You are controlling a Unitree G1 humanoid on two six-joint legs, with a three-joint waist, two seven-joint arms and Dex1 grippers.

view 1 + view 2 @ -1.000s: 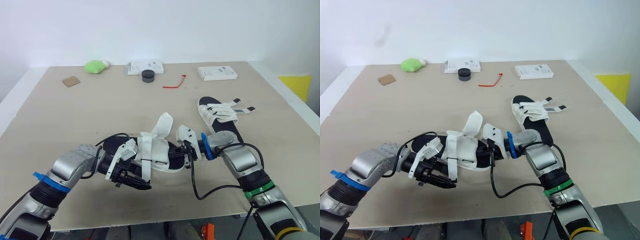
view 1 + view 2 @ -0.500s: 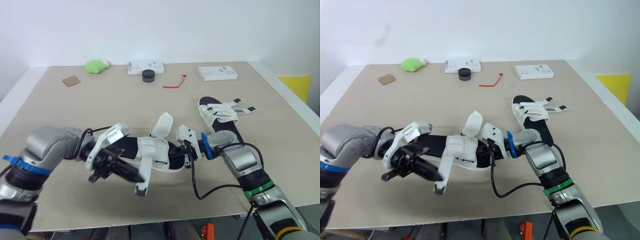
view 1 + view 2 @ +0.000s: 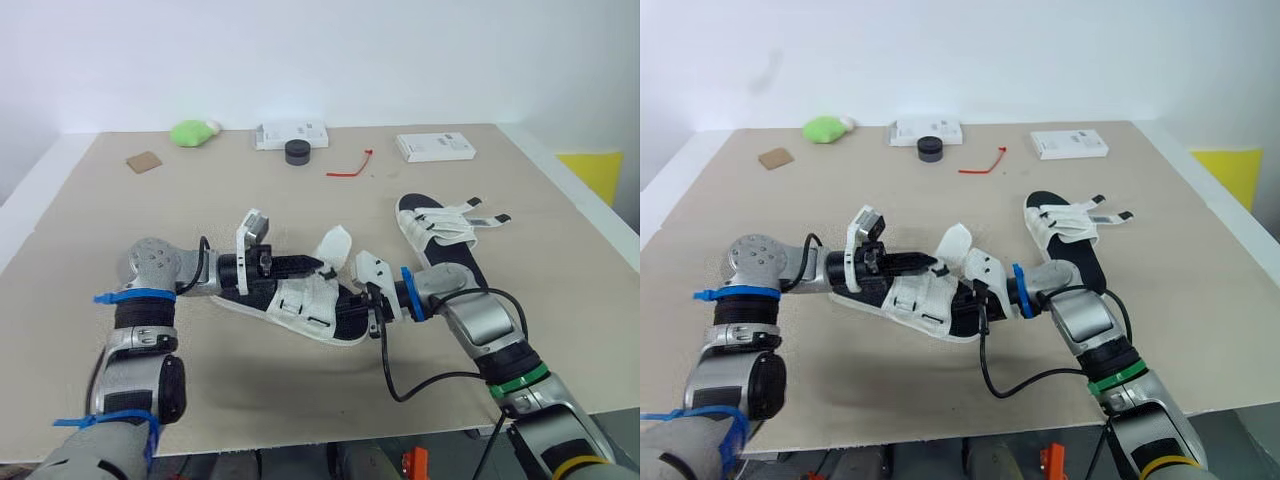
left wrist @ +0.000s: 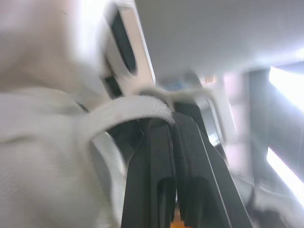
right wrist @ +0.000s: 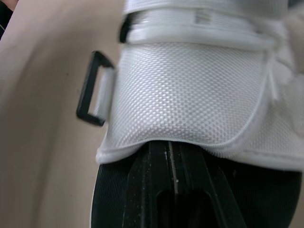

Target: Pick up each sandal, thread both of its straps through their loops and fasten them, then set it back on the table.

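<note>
Beige table lies under the white sandal that my right pincer reaches into at one end, shut fingers tucked under its upper, the other sandal flat just beyond that pincer, while my left pincer, fingers pressed together, touches the raised strap at its tips.

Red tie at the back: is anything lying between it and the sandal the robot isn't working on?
No. The left eye view shows bare table between the red tie and that sandal.
</note>
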